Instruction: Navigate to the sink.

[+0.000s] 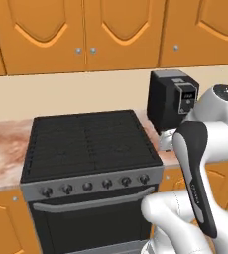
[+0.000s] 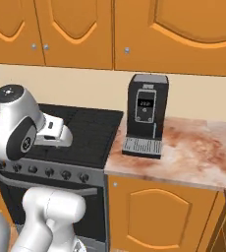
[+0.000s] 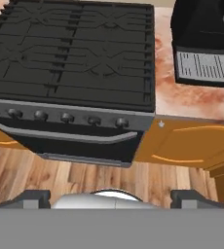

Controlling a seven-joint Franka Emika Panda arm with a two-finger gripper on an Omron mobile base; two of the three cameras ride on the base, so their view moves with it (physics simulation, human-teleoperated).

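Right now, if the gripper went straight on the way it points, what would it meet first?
Judging by the hand view, probably the stove's front edge, near the knob row and oven handle. The gripper looks steeply down, so depth is unclear.

Glossy white rounded arm (image 1: 205, 149) segments meet at dark grey joints, one link faced with a long black panel.

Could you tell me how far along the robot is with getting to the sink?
Not there yet. The base faces the stove, with the coffee machine on the marble counter to its right. No sink appears in these views, so the drive to it remains. The end effector hangs open, holding nothing.
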